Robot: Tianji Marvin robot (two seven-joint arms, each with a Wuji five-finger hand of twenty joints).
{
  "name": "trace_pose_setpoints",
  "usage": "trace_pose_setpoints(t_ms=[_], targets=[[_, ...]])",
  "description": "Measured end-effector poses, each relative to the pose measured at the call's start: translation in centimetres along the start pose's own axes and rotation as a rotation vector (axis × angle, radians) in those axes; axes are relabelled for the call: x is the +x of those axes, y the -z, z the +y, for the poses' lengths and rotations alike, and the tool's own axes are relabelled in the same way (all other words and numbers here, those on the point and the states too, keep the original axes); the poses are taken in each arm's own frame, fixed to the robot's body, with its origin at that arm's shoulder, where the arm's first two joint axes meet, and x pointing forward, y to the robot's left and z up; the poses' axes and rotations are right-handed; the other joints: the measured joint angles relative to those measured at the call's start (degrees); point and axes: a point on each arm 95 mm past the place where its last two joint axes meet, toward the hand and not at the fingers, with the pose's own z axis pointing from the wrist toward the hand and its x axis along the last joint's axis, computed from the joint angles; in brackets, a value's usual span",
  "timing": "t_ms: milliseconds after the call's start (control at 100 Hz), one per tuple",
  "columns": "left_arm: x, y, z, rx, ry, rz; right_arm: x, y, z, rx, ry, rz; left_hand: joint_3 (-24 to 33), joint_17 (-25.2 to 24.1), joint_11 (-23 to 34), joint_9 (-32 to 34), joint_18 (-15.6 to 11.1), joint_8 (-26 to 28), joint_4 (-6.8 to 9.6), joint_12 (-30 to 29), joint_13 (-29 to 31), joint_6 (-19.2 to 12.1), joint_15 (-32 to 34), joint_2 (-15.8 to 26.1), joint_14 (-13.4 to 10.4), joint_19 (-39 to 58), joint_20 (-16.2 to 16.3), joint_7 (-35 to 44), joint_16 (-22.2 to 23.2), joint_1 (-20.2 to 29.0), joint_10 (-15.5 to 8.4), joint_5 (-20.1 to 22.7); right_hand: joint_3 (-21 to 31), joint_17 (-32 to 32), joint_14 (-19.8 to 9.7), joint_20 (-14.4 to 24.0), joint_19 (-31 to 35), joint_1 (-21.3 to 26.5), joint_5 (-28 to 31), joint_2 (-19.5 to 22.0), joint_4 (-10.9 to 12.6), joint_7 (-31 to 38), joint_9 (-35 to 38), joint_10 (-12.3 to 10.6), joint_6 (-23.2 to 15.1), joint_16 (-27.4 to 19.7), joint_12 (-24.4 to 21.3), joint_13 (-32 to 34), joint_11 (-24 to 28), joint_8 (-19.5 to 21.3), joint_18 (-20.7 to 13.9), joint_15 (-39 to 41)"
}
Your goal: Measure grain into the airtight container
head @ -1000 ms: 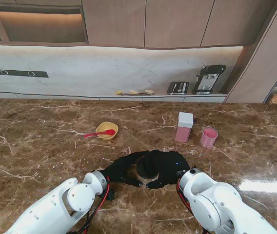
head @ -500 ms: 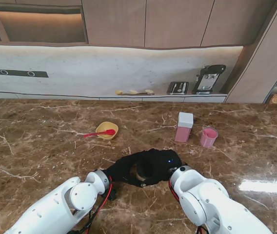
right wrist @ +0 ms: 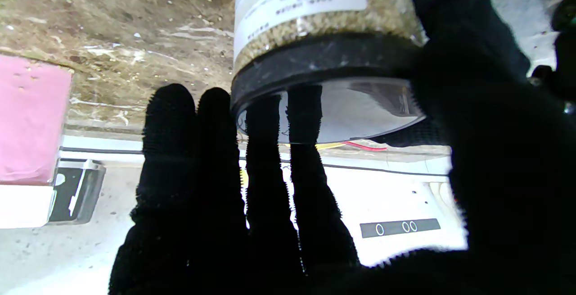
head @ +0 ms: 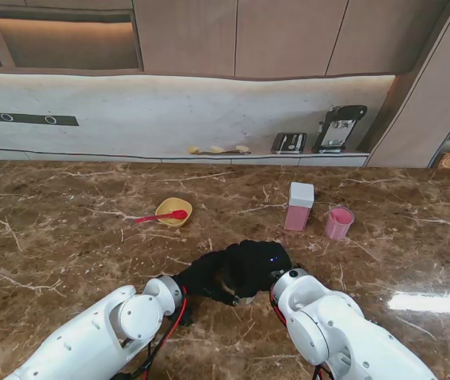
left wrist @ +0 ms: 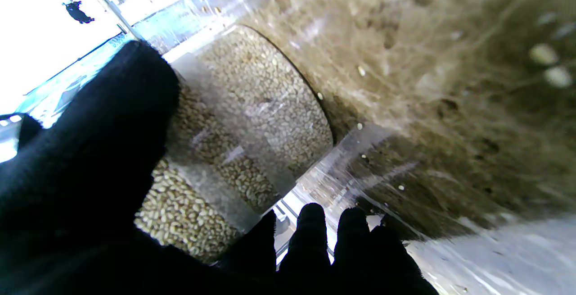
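A clear grain jar [left wrist: 252, 119] with a black-rimmed lid [right wrist: 324, 61] stands on the marble counter near me, almost hidden in the stand view between both black-gloved hands. My left hand [head: 201, 277] is wrapped around its body, thumb [left wrist: 103, 142] on one side and fingertips [left wrist: 310, 236] on the other. Over the lid sits my right hand [head: 261, 265], with its fingers [right wrist: 265, 164] on the lid's far side and its thumb [right wrist: 472, 106] against the rim. The pink airtight container [head: 299, 206], white lid on, stands farther away to the right.
A pink cup [head: 339, 222] stands just right of the airtight container. A yellow bowl [head: 173, 210] with a red spoon [head: 155, 216] lies farther off to the left. The counter's far edge meets a back wall shelf with small appliances.
My right hand has slid left over the jar top and closed on the lid, so the jar mouth seen earlier is now covered. The left hand has stayed on the jar.
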Motion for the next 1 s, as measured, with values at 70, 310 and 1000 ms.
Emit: trace_pose_setpoints(t_ms=[70,310,1000], targets=[[0.1,-0.1,0.0,-0.002,0.002,-0.002,-0.1,0.0,0.1,0.006,-0.02,0.015,0.0,-0.1,0.0,0.0,0.0,0.0,-0.05,0.0,-0.1,-0.1,0.0,-0.1,0.0,-0.2,0.1,0.1,0.0,0.1,0.0,0.1,2.0,-0.5,1.6,-0.9,-1.0,0.3,0.0,0.0,0.0,0.0,0.0,1.5,0.1,-0.7,-0.7,0.0,-0.8,-0.5,0.9,-1.8],[0.2,0.0,0.0,-0.001,0.008,-0.009,-0.6,0.8,1.1,0.184,-0.104,0.173,-0.1,-0.2,0.0,0.0,-0.3,-0.7,-0.42,0.0,-0.8,-1.1,0.0,-0.2,-0.3,-1.6,0.8,0.7,0.2,0.8,0.0,0.2,17.0,-27.7,2.9,-4.5,-27.7,13.6,-6.7,5.3,1.6,-8.6,-14.1,0.8,-0.1,-16.7,-11.8,-27.1,-15.7,-7.7,-0.7,-24.3],[0.2,0.0,0.1,0.006,0.0,-0.008,-0.7,0.6,0.5,0.151,-0.05,0.127,-0.1,0.2,0.0,0.0,0.1,-1.3,-0.43,0.0,-0.3,-1.3,0.0,0.1,-0.1,-1.9,3.0,0.0,0.8,0.8,0.0,0.2,10.9,-29.8,-5.3,0.9,-28.2,4.5,-9.0,5.4,1.8,-12.3,-15.7,-2.3,2.2,-15.7,-9.0,-28.6,-13.6,-6.7,-3.6,-23.8]])
